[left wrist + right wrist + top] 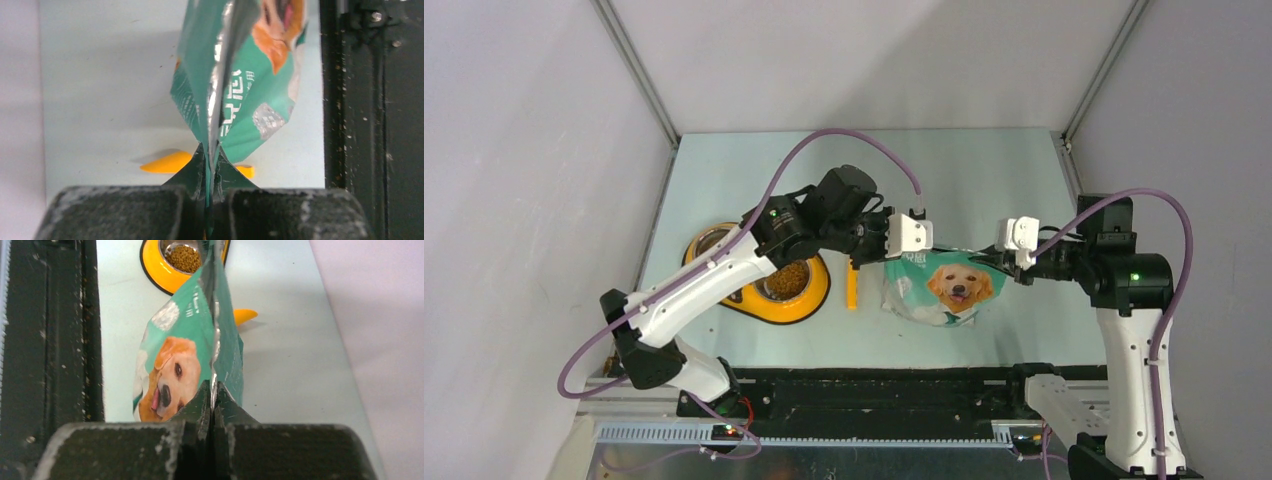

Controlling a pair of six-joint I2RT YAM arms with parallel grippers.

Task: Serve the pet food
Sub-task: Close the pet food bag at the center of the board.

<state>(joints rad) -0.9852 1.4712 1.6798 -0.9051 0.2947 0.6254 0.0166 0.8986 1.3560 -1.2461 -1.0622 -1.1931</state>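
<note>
Both grippers are pinched shut on the bag: the left gripper (207,202) clamps one top corner and the right gripper (212,437) the other, their dark, grainy pads squeezing the crinkled seam flat. The bag (939,288) is glossy green-and-white foil with a retriever's face, stretched between them over the pale table (724,170). Only the wrist views show its silvery lining, edge-on along the top. The kibble (183,257), small brown pellets, fills a steel bowl in the yellow feeder (816,300) left of the bag, with the left arm crossing over it. An orange scoop (852,285) lies between the feeder and the bag. A black rail (874,390), speckled with crumbs, runs along the near edge.
</note>
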